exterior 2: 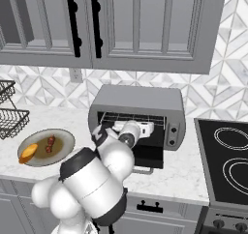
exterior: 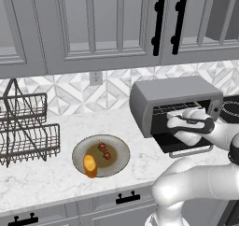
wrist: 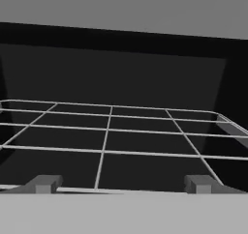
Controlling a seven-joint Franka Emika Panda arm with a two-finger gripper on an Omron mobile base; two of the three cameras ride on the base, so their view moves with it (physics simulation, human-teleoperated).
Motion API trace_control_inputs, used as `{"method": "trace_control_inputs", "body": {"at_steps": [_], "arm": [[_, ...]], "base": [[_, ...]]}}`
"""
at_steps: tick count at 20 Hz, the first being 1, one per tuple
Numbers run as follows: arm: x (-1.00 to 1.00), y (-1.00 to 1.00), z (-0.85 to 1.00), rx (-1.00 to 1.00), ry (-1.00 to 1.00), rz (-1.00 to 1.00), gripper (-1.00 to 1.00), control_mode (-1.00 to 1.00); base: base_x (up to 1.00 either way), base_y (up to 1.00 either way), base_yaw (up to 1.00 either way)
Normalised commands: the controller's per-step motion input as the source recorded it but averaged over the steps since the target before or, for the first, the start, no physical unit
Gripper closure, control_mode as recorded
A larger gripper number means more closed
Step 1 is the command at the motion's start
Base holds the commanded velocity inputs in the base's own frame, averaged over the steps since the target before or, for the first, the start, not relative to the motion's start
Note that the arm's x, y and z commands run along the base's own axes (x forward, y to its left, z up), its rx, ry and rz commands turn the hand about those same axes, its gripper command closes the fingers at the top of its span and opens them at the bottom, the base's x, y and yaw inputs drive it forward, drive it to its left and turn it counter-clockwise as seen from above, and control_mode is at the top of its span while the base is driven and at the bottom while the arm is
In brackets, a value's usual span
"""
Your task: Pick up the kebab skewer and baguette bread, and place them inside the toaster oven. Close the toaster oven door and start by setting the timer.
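Observation:
The grey toaster oven (exterior: 173,92) (exterior 2: 140,100) stands on the counter with its door (exterior: 187,144) (exterior 2: 148,156) folded down flat. My gripper (exterior: 172,119) (exterior 2: 148,127) (wrist: 122,184) sits at the oven's mouth, open and holding nothing. In the hand view its fingertips (wrist: 46,183) stand wide apart over the bare wire rack (wrist: 111,131) in the dark cavity. To the left, a round plate (exterior: 79,148) (exterior 2: 65,137) carries the golden-orange baguette bread (exterior: 89,165) (exterior 2: 29,152) and the small dark red kebab skewer (exterior: 105,151) (exterior 2: 50,143), well apart from the gripper.
A wire dish rack (exterior: 28,127) (exterior 2: 9,117) stands at the far left of the counter. A black stovetop (exterior 2: 227,155) (exterior: 231,109) lies right of the oven. Upper cabinets (exterior: 116,24) hang over the counter. My arm's white body fills the front of both base views.

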Motion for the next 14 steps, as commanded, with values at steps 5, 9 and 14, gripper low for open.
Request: {"method": "trace_control_inputs", "body": {"at_steps": [5, 9, 14], "arm": [[-0.29, 0.0, 0.0, 0.0, -0.02, 0.0, -1.0, -1.0], [-0.1, -0.01, 0.15, 0.04, -0.01, 0.0, -1.0, -1.0], [0.01, -0.01, 0.32, 0.09, 0.0, 0.0, -1.0, -1.0]], "base": [[0.0, 0.0, 0.0], [0.0, 0.0, 0.0], [0.0, 0.0, 0.0]]}}
